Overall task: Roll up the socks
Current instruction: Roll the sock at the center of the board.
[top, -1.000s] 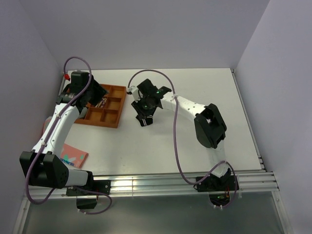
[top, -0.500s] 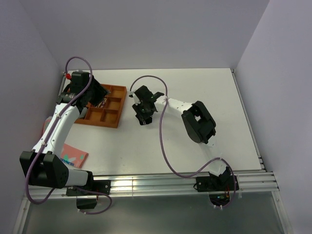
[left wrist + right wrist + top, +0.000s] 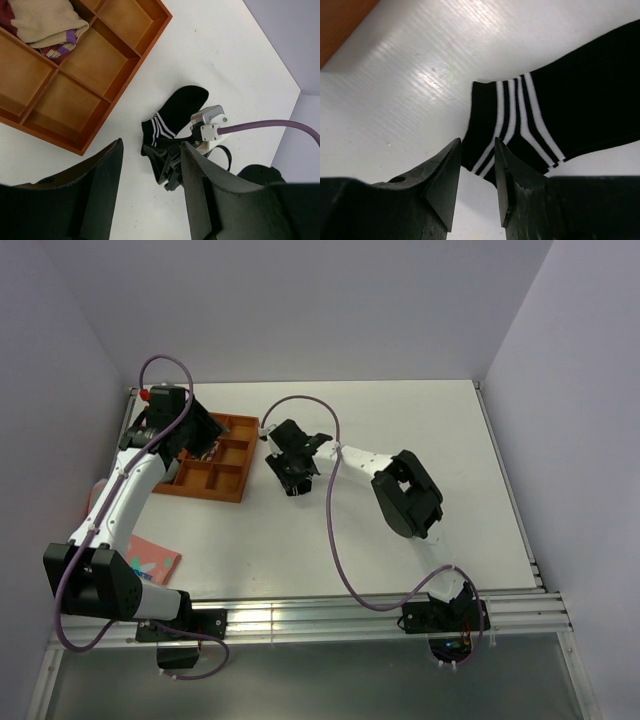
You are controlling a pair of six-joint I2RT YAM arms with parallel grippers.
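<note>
Lengthwise, black sock (image 3: 182,107) points cuff-first at slightly parted right jaws; left jaws gape empty.

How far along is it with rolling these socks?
Done, apparently: the tan sock sits bunched in the tray. In hand: the right gripper is at the striped cuff of the black sock. To do: that sock lies flat, unrolled; the left gripper hangs open, empty.
</note>
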